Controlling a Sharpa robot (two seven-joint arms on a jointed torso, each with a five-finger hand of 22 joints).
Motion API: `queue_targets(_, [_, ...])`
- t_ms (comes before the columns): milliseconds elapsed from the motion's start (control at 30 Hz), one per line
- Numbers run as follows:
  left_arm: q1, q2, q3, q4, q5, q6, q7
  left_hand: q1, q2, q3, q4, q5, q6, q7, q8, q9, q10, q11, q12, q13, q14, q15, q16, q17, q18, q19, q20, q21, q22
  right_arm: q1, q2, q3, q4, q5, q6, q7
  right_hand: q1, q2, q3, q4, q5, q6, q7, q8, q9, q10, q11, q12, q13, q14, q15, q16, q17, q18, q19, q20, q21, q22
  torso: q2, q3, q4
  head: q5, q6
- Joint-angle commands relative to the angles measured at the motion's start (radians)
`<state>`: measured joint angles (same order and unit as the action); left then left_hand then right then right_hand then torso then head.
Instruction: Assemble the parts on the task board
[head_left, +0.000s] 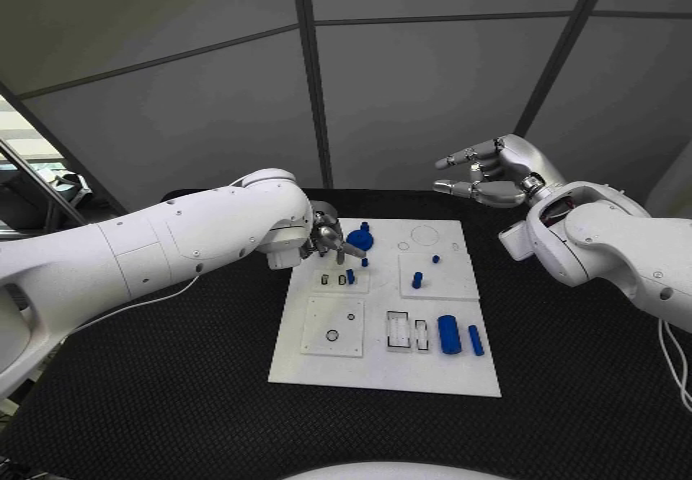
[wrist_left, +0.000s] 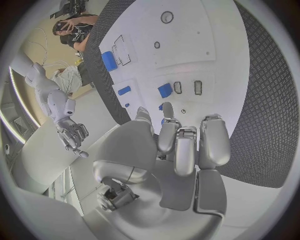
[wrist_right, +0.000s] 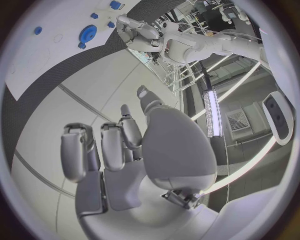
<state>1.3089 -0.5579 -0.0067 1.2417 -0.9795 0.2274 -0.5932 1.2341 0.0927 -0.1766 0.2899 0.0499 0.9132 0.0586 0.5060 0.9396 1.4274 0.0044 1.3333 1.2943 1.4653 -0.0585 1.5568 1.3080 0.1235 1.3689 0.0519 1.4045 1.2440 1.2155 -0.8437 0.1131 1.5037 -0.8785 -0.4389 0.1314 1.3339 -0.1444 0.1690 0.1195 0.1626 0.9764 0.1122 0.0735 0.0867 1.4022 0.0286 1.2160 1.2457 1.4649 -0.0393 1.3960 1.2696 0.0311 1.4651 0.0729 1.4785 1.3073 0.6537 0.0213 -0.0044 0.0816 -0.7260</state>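
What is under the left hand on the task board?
The left hand hangs over the far left part of the task board, beside the blue gear. A small blue part stands just near it. The board directly beneath its fingers is covered.

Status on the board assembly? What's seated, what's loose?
Early. Seated, apparently: the round blue gear and a few small blue pegs standing on the white task board. In hand: left hand works beside the gear; whether it holds anything, I cannot tell. Right hand hovers off the board, fingers apart. Left: the blue cylinder and blue bar lie loose; rectangular slots are unfilled.
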Motion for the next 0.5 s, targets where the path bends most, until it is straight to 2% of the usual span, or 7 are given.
queue_targets(33, [0.002,0.006,-0.001,-0.009,-0.02,0.022,-0.02,-0.01,0.003,-0.007,0.0,-0.001,-0.004,-0.003,0.005,0.004,0.006,-0.012,0.044,0.149,0.096,-0.006,-0.002,0.241,-0.054,0.001,-0.003,0.002,0.0,0.002,0.003,0.001,-0.001,0.006,-0.007,-0.003,-0.007,0.001,-0.003,-0.002,0.005,0.003,0.001,-0.004,-0.001,-0.005,0.0,-0.006,-0.001,0.038,-0.006,-0.004,-0.001,0.008,0.009,-0.005,-0.007,0.113,0.001,0.0,0.0007,-0.003,-0.003])
queue_targets(267, [0.002,0.024,-0.003,-0.032,-0.022,0.047,-0.025,-0.019,0.001,-0.013,0.0,-0.001,-0.006,-0.003,0.005,0.014,0.003,-0.012,0.04,0.148,0.096,-0.006,-0.002,0.242,-0.054,0.0,-0.003,0.003,0.001,0.002,0.009,0.001,-0.007,0.006,-0.007,-0.007,-0.008,0.001,-0.003,-0.002,0.006,0.003,0.001,-0.004,-0.001,-0.005,0.0,-0.007,-0.002,0.037,-0.006,-0.004,-0.001,0.008,0.008,-0.005,-0.008,0.112,0.0,0.0,0.0016,-0.003,-0.008])
queue_targets(500, [0.0,0.042,-0.015,-0.053,-0.022,0.06,-0.027,-0.023,0.002,-0.015,0.0,-0.001,-0.006,-0.003,0.004,0.018,0.0,-0.012,0.035,0.145,0.094,-0.006,-0.006,0.236,-0.052,-0.007,-0.003,-0.002,-0.009,0.002,0.013,0.001,-0.01,0.006,-0.004,-0.01,-0.008,0.001,-0.003,-0.002,0.006,0.003,0.001,-0.004,-0.001,-0.005,0.0,-0.007,-0.002,0.037,-0.006,-0.004,-0.001,0.008,0.008,-0.005,-0.008,0.112,0.0,-0.0004,-0.0004,-0.001,-0.014])
